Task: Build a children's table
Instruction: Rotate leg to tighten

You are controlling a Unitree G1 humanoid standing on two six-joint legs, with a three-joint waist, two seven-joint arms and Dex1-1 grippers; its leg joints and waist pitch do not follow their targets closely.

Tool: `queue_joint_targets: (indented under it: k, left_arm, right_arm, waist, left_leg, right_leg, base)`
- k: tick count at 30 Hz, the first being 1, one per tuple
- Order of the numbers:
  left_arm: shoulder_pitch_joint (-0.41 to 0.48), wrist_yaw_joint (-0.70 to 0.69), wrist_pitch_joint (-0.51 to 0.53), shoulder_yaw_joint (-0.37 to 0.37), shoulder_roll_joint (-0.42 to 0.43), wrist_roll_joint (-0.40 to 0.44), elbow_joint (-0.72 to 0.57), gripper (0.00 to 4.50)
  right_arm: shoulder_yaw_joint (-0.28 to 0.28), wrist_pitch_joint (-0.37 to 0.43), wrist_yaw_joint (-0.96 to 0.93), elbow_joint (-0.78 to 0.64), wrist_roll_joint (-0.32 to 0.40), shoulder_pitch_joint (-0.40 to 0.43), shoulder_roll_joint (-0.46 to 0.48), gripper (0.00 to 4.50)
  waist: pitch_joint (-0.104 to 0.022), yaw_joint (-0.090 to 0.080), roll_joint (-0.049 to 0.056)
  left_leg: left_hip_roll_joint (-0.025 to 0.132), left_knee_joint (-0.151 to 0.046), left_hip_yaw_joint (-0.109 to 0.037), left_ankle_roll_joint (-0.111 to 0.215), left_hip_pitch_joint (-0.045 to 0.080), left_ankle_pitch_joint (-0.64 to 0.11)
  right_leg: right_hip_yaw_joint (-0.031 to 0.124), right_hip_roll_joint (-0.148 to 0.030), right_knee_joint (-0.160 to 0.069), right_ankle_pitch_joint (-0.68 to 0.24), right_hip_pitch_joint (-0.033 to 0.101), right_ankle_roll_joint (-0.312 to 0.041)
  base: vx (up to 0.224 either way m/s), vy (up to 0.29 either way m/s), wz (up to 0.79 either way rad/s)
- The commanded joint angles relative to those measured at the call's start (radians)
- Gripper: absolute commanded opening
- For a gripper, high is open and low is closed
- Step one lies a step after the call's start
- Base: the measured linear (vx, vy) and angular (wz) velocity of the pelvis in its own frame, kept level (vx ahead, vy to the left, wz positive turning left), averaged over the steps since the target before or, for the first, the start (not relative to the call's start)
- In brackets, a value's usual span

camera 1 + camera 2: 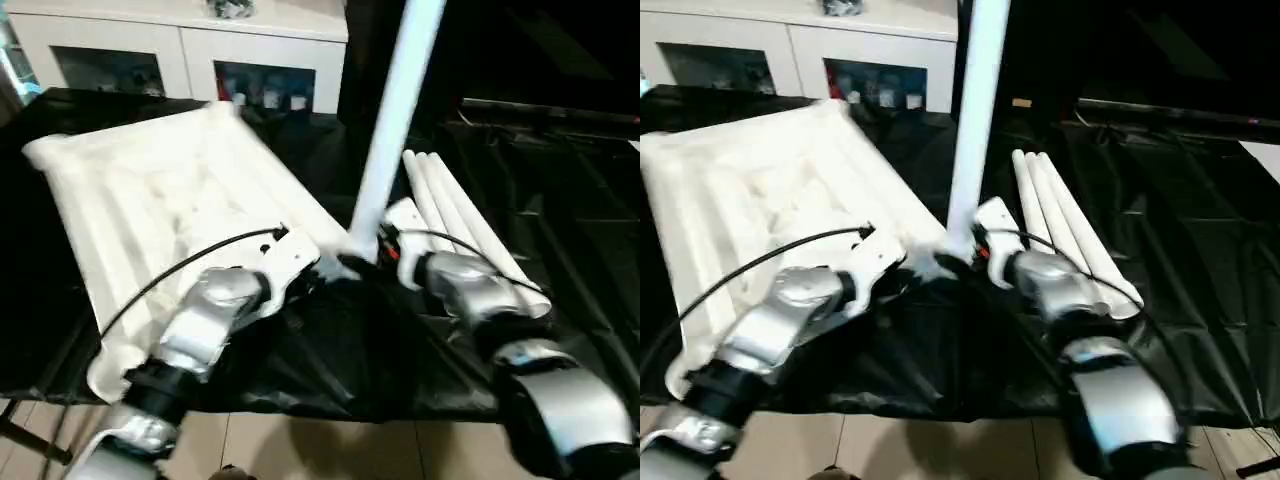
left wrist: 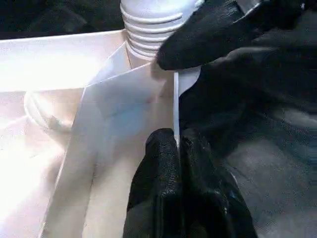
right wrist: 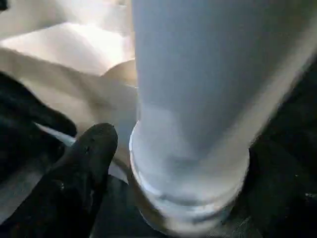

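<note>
Standing nearly upright, with its long axis rising away from the desk (image 1: 560, 250) and leaning slightly off vertical, the leg (image 1: 395, 120) has its ribbed lower end at the near corner of the tabletop (image 1: 150, 200), and that end-to-socket alignment is what the coming move turns on. The tabletop lies underside up on the black-draped desk, and everything else is best placed from that near corner. The right pincer (image 1: 385, 245) sits just beside the corner on the side away from the slab, half open low around the leg, with one black finger (image 3: 86, 158) showing beside the collar in the right wrist view. The left pincer (image 2: 176, 144) comes at the same corner from the slab's side and is closed on the thin upright rim of the tabletop, its two fingers pinched either side of the wall. In the left wrist view the leg's ribbed end stands right at the corner, probably just at or above the socket mouth, though how far it has seated is hard to tell. Three more legs (image 1: 460, 225) lie flat, side by side, beyond the right pincer, with their long axes running away from the corner. The right arm handles the leg, so the push should run down along the leg's axis while the left steadies the slab.
</note>
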Motion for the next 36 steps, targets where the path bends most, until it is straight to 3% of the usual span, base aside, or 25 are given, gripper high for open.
queue_joint_targets:
  k: [1, 11, 22, 26, 33, 36]
  left_arm:
    - [-0.003, -0.06, -0.067, -0.048, -0.023, -0.058, -0.048, 0.0]
    - [0.013, -0.209, -0.113, -0.06, 0.047, -0.084, -0.057, 0.0]
    - [0.029, -0.269, -0.117, -0.055, 0.086, -0.099, -0.072, 0.0]
    - [0.034, -0.274, -0.114, -0.054, 0.082, -0.096, -0.071, 0.0]
    - [0.011, -0.166, -0.088, -0.037, 0.028, -0.066, -0.033, 0.0]
    - [-0.03, -0.031, -0.056, -0.008, -0.041, -0.042, 0.025, 0.0]
  right_arm:
    - [0.047, -0.017, 0.105, -0.033, -0.021, 0.016, 0.015, 3.88]
    - [0.116, -0.024, 0.324, -0.114, -0.035, 0.057, -0.051, 3.88]
    - [0.117, 0.012, 0.405, -0.167, -0.008, 0.086, -0.051, 2.85]
    - [0.117, 0.03, 0.405, -0.182, 0.001, 0.104, -0.044, 2.8]
    - [0.065, 0.056, 0.263, -0.158, 0.017, 0.11, 0.009, 2.75]
    - [0.018, 0.052, -0.011, -0.08, -0.001, 0.082, 0.08, 2.74]
  waist:
    - [-0.074, -0.004, 0.014]
    - [-0.074, -0.004, 0.01]
    - [-0.073, -0.003, 0.01]
    - [-0.073, -0.003, 0.009]
    - [-0.069, -0.007, 0.006]
    - [-0.063, -0.013, 0.007]
  left_leg:
    - [0.049, -0.068, -0.015, 0.037, 0.013, -0.225]
    - [0.05, -0.067, -0.014, 0.045, 0.014, -0.222]
    - [0.05, -0.067, -0.014, 0.044, 0.015, -0.219]
    - [0.05, -0.068, -0.014, 0.041, 0.014, -0.214]
    - [0.048, -0.071, -0.017, 0.028, 0.017, -0.243]
    - [0.045, -0.073, -0.019, 0.002, 0.026, -0.294]
  right_leg:
    - [0.056, -0.091, -0.084, -0.224, 0.052, -0.213]
    - [0.055, -0.089, -0.084, -0.246, 0.05, -0.211]
    - [0.055, -0.089, -0.084, -0.261, 0.049, -0.21]
    - [0.055, -0.089, -0.083, -0.251, 0.05, -0.21]
    - [0.055, -0.092, -0.091, -0.321, 0.049, -0.193]
    - [0.054, -0.092, -0.105, -0.437, 0.036, -0.159]
  base:
    - [0.0, 0.0, 0.0]
    - [0.0, 0.0, 0.0]
    - [0.0, 0.0, 0.0]
    - [0.0, 0.0, 0.0]
    - [0.0, 0.0, 0.0]
    - [0.0, 0.0, 0.0]
